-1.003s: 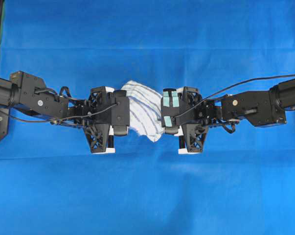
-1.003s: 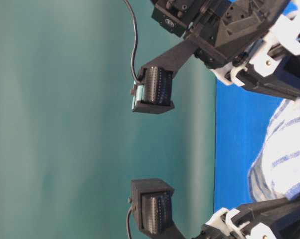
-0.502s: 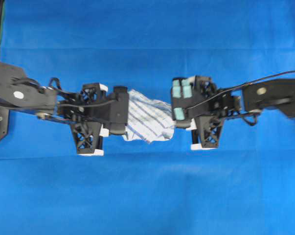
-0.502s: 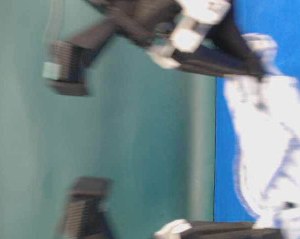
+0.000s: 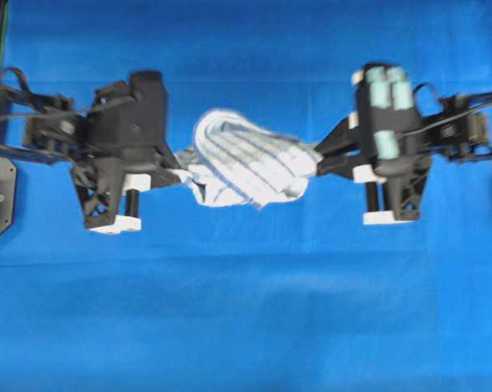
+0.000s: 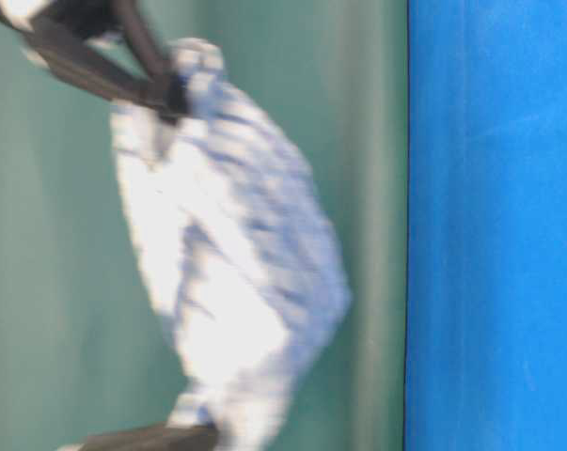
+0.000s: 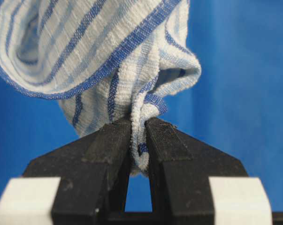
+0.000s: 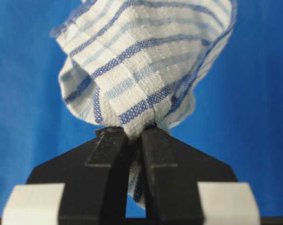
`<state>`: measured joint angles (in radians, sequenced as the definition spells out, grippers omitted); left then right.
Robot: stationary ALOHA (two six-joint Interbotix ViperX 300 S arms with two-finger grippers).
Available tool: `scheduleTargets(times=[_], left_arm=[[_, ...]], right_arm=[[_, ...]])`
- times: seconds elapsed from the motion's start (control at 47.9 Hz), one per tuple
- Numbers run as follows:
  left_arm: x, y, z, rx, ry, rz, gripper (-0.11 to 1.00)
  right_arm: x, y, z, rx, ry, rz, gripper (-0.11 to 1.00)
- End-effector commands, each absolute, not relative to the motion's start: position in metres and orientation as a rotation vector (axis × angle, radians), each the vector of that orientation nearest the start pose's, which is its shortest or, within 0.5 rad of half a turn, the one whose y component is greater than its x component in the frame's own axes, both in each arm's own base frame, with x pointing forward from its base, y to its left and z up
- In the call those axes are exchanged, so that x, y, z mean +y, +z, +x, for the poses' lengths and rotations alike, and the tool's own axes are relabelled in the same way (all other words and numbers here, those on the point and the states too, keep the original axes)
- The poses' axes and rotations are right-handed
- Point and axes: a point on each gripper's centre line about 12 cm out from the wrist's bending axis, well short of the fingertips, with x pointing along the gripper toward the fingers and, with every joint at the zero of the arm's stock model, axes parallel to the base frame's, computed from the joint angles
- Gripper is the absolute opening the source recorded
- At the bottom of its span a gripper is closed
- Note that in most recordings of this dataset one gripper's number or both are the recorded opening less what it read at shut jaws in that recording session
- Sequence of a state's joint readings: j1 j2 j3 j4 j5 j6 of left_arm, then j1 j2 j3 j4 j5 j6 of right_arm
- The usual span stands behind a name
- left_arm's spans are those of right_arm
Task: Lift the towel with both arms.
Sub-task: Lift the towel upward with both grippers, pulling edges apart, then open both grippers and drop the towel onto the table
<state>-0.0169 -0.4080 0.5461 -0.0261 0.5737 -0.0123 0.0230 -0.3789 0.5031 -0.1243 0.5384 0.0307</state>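
Between the left gripper's point(image 7: 138, 136) fingers point(image 7: 110, 140) you see a pinched fold of towel point(image 7: 103, 51); the right gripper point(image 8: 131, 138) clamps the other edge the same way. The wrist views show those pinches closest. From overhead, your towel point(image 5: 250, 159) spans bunched between both grippers. At table level, it point(image 6: 231, 254) hangs blurred, off the blue cloth point(image 6: 495, 225).

Right tool point(image 8: 134, 136) pinching striped towel point(image 8: 146, 70) fold; blue backdrop point(image 8: 258, 93).

Table-level view is motion-blurred: the towel point(image 6: 231, 254) smears, and each claw is cut off by the frame's edges.
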Motion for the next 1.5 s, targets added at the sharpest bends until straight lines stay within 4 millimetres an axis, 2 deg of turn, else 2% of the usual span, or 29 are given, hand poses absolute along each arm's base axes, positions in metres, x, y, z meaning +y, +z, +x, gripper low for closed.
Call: scheduleTargets(times=[0.0,0.084,0.167,1.003,1.045,1.087,1.17,1.254,1.338,1.484], left_arm=[[-0.006,0.34,0.32,0.641,-0.017,-0.026,0.06],[-0.005,0.351,0.32,0.631,-0.015,-0.024,0.06],[-0.005,0.357,0.321,0.623,-0.014,-0.025,0.06],[-0.004,0.361,0.324,0.589,-0.015,-0.015,0.06],[-0.004,0.361,0.324,0.589,-0.015,-0.015,0.1],[-0.004,0.361,0.323,0.589,-0.015,-0.017,0.19],[-0.005,0.36,0.322,0.592,-0.017,-0.014,0.44],[-0.007,0.359,0.321,0.592,-0.024,-0.011,0.69],[-0.009,0.359,0.321,0.592,-0.028,-0.01,0.87],[-0.012,0.356,0.322,0.602,-0.036,-0.01,0.86]], right_arm=[[-0.002,0.353,0.329,0.591,-0.026,-0.108,0.09],[-0.002,0.368,0.325,0.57,-0.031,-0.113,0.09],[-0.002,0.373,0.325,0.561,-0.032,-0.112,0.09],[-0.002,0.366,0.331,0.587,-0.036,-0.102,0.1],[-0.002,0.364,0.333,0.593,-0.036,-0.104,0.16],[-0.002,0.363,0.334,0.598,-0.036,-0.104,0.29],[-0.002,0.359,0.336,0.609,-0.035,-0.106,0.53],[-0.002,0.358,0.336,0.612,-0.035,-0.106,0.69],[-0.003,0.357,0.336,0.613,-0.036,-0.106,0.7],[-0.003,0.355,0.336,0.619,-0.035,-0.107,0.7]])
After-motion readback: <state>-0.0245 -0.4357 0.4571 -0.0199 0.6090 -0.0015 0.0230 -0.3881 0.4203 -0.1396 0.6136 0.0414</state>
